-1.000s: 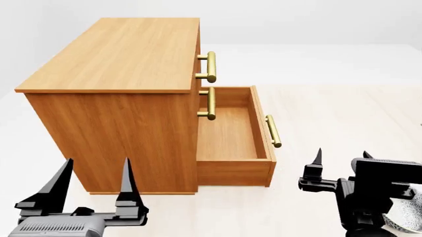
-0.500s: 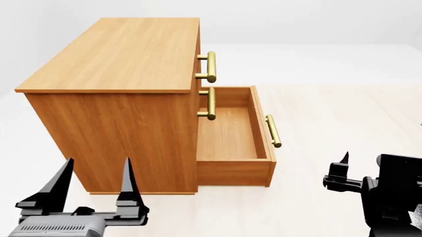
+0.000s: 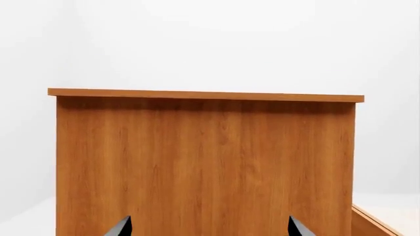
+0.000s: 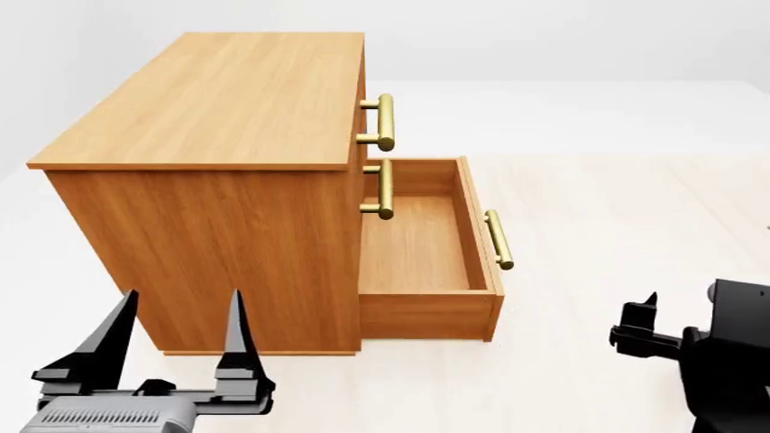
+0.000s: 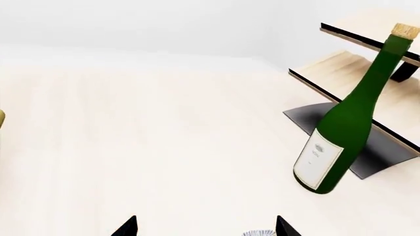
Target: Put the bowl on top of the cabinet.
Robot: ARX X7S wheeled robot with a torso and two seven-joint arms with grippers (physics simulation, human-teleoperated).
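Left gripper (image 4: 175,329) — fingers spread — faces cabinet (image 4: 216,117).

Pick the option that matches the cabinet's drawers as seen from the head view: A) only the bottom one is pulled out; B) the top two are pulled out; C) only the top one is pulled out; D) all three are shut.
A: the cabinet has its bottom drawer drawn out with its bare inside showing, while the two brass handles above it sit back against the cabinet front.
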